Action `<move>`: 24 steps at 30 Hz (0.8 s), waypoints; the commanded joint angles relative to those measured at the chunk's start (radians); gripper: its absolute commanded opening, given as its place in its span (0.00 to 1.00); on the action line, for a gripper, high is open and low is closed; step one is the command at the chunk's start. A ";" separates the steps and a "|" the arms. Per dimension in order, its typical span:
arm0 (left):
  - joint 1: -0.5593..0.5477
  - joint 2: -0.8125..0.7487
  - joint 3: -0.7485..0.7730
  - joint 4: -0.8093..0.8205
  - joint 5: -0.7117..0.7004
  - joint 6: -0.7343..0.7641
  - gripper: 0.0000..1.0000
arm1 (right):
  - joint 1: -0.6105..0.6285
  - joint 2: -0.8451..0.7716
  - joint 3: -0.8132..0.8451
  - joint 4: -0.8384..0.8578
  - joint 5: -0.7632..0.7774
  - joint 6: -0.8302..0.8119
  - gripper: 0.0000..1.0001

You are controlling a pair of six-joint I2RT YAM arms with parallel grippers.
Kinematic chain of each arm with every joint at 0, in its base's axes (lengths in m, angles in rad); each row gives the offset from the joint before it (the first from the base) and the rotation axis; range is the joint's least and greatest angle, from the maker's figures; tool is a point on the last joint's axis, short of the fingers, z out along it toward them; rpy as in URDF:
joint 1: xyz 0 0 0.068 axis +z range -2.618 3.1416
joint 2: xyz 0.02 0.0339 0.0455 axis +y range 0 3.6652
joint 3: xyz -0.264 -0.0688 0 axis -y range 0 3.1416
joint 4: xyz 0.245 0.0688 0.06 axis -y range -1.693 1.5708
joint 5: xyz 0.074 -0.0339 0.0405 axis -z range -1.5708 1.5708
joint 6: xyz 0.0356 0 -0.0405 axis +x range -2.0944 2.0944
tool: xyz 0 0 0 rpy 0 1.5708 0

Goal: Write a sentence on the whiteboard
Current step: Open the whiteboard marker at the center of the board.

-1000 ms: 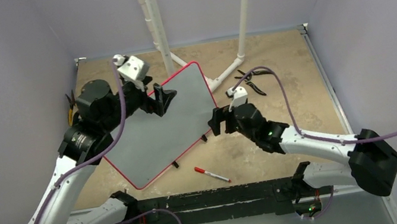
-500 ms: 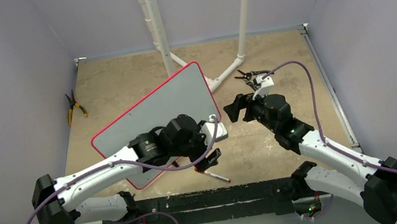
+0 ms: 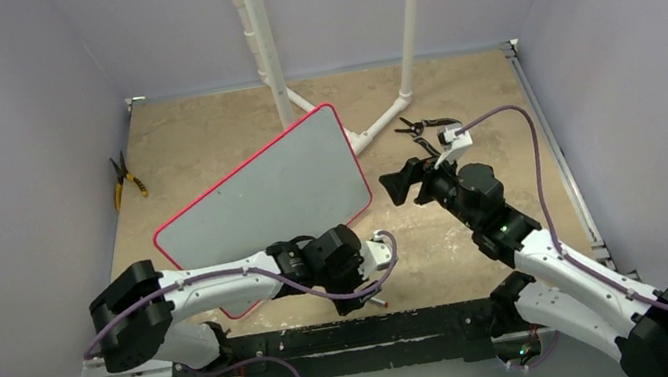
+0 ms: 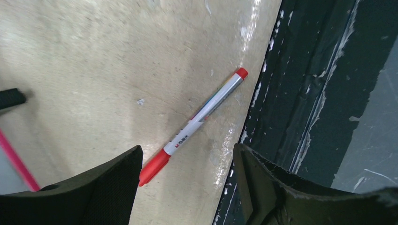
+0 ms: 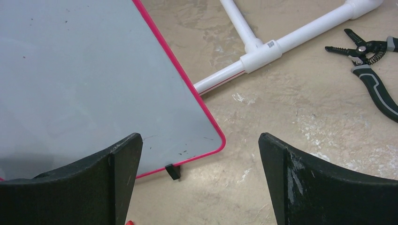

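Left tool (image 4: 187, 161) stands apart above the red marker (image 4: 202, 115) lying on the surface (image 4: 94, 56). Right tool (image 5: 199, 140) stands apart beside the whiteboard (image 5: 84, 70) corner.

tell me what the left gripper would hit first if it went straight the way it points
Probably the red marker, lying on the table ahead, its capped end between the open jaws of the left gripper. Depth is unclear, but nothing else intervenes.

Smooth matt whiteboard (image 3: 261, 198), glossy plastic marker (image 4: 202, 116), rough mottled tabletop (image 4: 94, 61).
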 commanded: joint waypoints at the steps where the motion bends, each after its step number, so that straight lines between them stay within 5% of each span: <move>1: -0.024 0.033 -0.013 0.071 -0.025 -0.005 0.71 | -0.004 -0.053 -0.019 0.014 -0.001 -0.005 0.96; 12: -0.096 0.140 -0.003 0.084 -0.192 -0.034 0.58 | -0.003 -0.142 -0.029 0.006 0.010 -0.016 0.97; 24: -0.110 0.199 0.013 0.090 -0.328 -0.275 0.05 | -0.003 -0.172 -0.023 -0.015 0.003 0.001 0.97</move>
